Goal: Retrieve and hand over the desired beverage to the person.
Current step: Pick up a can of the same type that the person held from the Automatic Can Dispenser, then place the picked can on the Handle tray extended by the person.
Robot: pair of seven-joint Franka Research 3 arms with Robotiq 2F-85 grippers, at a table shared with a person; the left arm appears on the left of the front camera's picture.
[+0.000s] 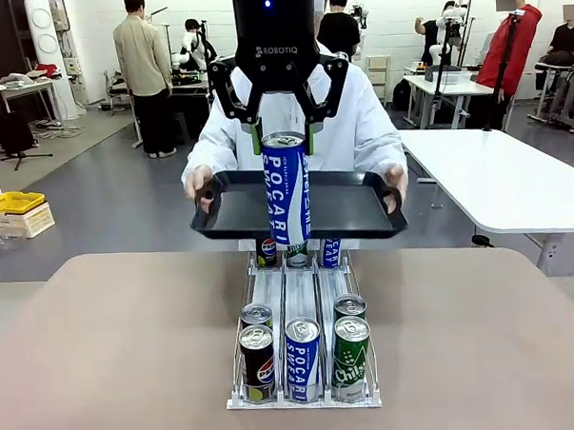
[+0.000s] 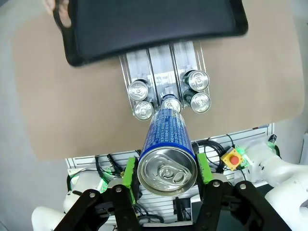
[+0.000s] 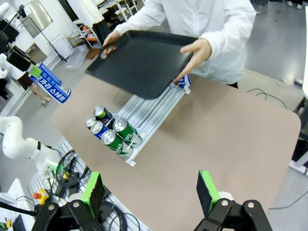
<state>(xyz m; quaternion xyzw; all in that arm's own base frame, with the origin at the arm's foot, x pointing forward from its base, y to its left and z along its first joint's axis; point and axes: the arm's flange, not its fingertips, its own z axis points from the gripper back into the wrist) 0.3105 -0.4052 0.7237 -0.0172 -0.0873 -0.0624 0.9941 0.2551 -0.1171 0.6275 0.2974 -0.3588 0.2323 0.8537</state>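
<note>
Two robot claws are in use at a tan table [image 1: 103,356]. At the top centre of the front view, the left gripper [image 1: 284,144] points straight down, its green pads pressed against both sides of a tall blue-and-white Pocari Sweat can [image 1: 286,191]. The can hangs upright in the air, gripped near its top. Behind it, in the middle of the frame, the person [image 1: 359,126] in a white coat holds a flat black tray [image 1: 353,207] level by its two short ends. In the front view the can's lower half overlaps the tray. In the right wrist view the can sits at the upper left of the frame, apart from the tray. Lower centre in the front view, a clear three-lane rack [image 1: 300,286] lies on the table. At the bottom end of the rack stand a dark Pepsi can [image 1: 258,362], another Pocari can [image 1: 303,357] and a green can [image 1: 350,358], with two more cans just behind them in the outer lanes. At the bottom of the right wrist view, the right gripper [image 3: 151,190] has its green pads spread wide with nothing between them.
</note>
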